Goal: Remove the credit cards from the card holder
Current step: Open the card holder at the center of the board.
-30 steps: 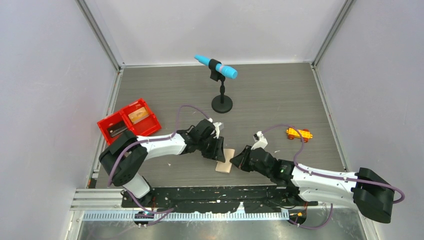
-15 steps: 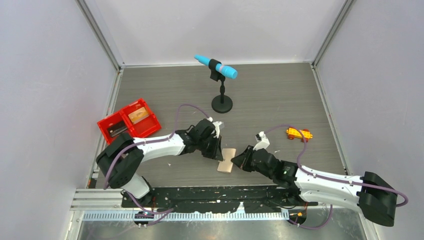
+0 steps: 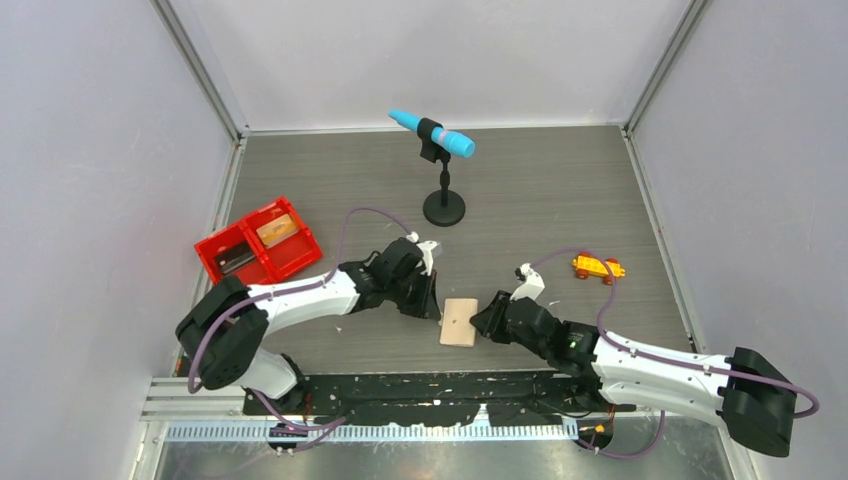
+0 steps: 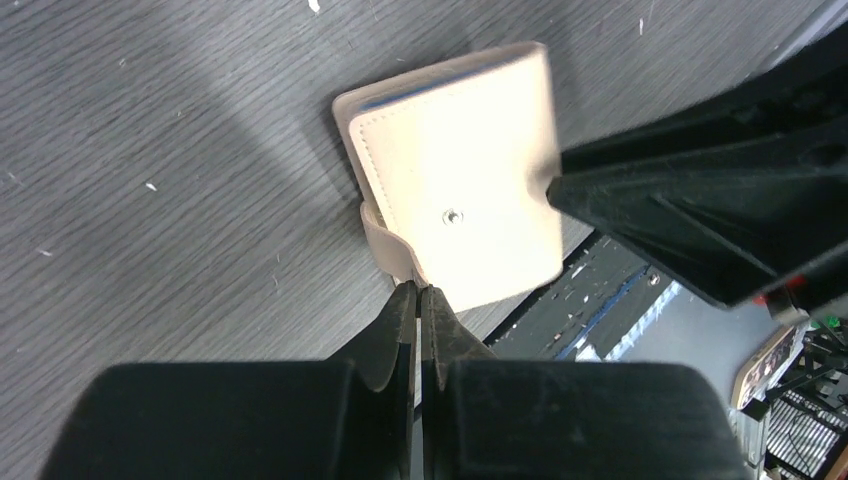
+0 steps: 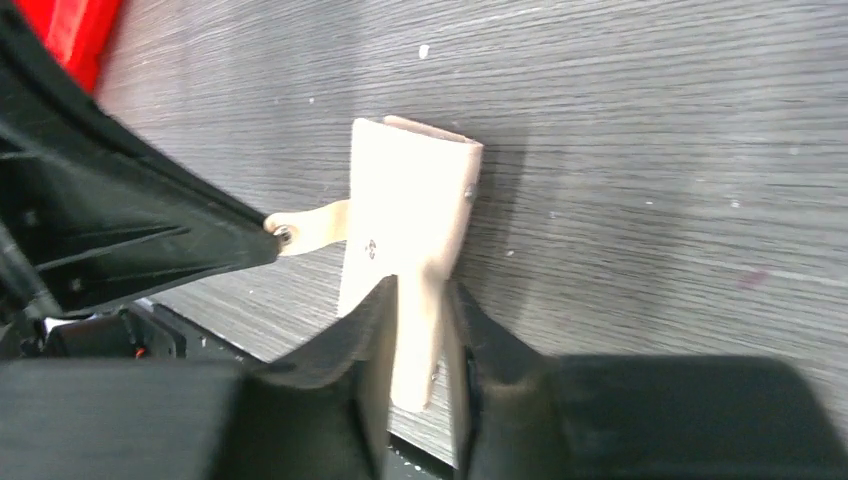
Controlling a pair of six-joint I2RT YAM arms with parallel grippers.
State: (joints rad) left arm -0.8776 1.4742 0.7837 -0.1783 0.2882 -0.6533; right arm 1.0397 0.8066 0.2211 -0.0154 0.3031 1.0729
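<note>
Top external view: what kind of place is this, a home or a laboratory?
Probably a robot test cell in a laboratory: white walls on aluminium posts enclose one grey table, the left arm and right arm are bolted at its near edge, and a blue microphone stands on it.

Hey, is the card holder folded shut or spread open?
Folded shut. The card holder shows only its tan outer cover, a thin blue edge peeking between the layers. The left gripper pinches its loose side tab.
</note>
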